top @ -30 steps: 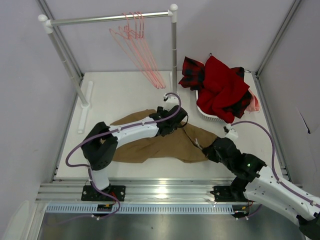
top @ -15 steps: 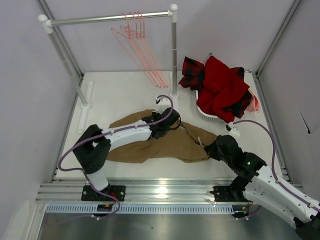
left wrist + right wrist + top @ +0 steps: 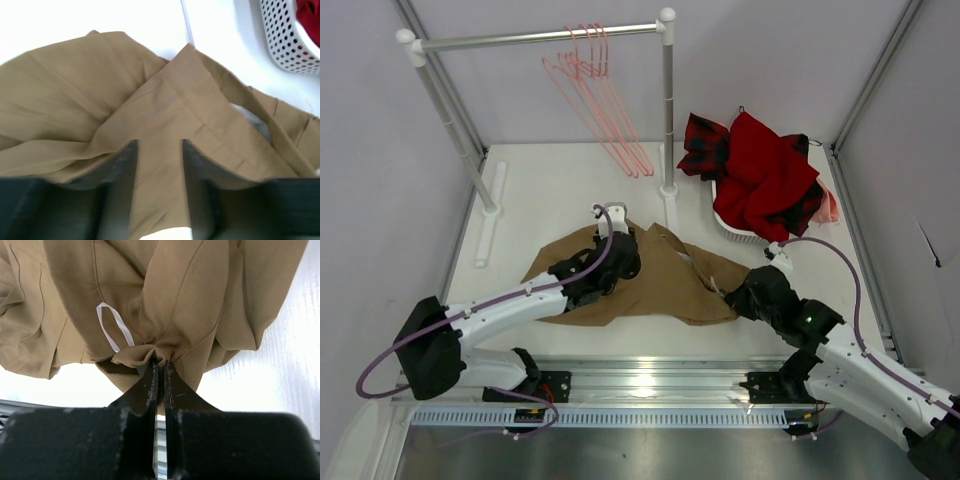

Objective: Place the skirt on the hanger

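Your left gripper (image 3: 159, 150) has lifted and moved left, fingers wide above the tan cloth skirt (image 3: 665, 285) spread before it. The right gripper (image 3: 161, 365) still pinches its edge; the thin pink triangular hanger (image 3: 588, 68) remains unfetched.

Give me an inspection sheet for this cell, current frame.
Surface: white table, no spills seen.
Job's things: tan cloth skirt lies crumpled on the table, not on a hanger; thin pink triangular hangers hang on the metal rail.
Clutter: red garment and red-and-black plaid cloth heaped on a white perforated basket.
Grippers: left gripper open over the skirt; right gripper shut on the skirt's edge.
Cables: purple cables along both arms, no snag seen.
Surroundings: pale walls, metal frame posts.
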